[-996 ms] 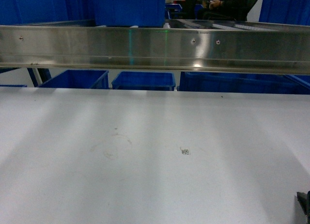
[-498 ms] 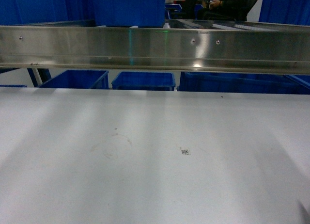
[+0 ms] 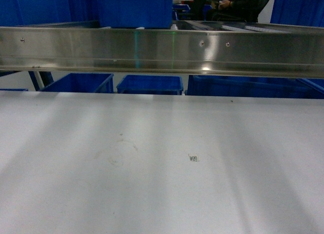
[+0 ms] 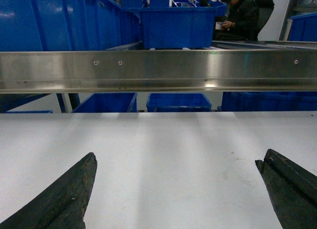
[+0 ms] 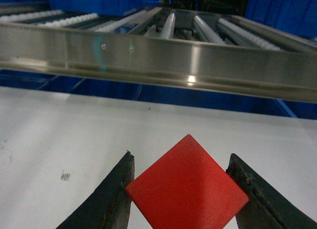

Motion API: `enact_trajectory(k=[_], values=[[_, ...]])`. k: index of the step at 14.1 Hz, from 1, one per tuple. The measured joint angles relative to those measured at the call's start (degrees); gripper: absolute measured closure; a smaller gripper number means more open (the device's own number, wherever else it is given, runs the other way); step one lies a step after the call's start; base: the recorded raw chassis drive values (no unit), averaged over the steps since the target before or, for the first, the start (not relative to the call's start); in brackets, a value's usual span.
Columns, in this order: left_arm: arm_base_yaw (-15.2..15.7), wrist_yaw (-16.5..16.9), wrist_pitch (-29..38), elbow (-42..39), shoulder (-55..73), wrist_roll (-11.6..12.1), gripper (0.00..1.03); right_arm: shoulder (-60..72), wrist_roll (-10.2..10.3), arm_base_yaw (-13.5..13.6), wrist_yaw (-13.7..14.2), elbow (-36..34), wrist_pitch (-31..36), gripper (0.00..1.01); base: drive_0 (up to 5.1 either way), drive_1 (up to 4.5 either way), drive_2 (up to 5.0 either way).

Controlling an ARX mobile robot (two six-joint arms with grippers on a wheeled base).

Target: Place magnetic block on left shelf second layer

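**Red block in my right end effector, over the counter**

At the bottom of my right wrist view, the right end effector (image 5: pixel 181 189) is clamped on the red magnetic block (image 5: pixel 187 188), one corner pointing up. My left end effector (image 4: pixel 178 189) is spread wide, holding nothing. Beneath both lies the white counter (image 3: pixel 152 183), with a small printed marker (image 3: pixel 193 158) near frame centre. Beyond, a steel shelf rail (image 3: pixel 162 51) crosses the top, with blue bins (image 3: pixel 150 84) behind.
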Motion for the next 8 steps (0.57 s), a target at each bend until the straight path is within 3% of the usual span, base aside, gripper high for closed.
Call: enact_trajectory(k=[3, 5, 8], values=[[0.0, 0.0, 0.0, 0.0, 0.0, 0.0, 0.05, -0.4, -1.2, -9.4, -5.2, -1.7, -1.7, 0.53, 0.0, 0.0, 0.0], [0.0, 0.0, 0.0, 0.0, 0.0, 0.0, 0.05, -1.9, -1.1, -13.6, -9.0, -1.7, -2.4, 0.53, 0.0, 0.0, 0.0], [0.0, 0.0, 0.0, 0.0, 0.0, 0.0, 0.05, -3.0, -0.5, -12.8, -9.7, -1.7, -3.7, 0.53, 0.0, 0.0, 0.0]])
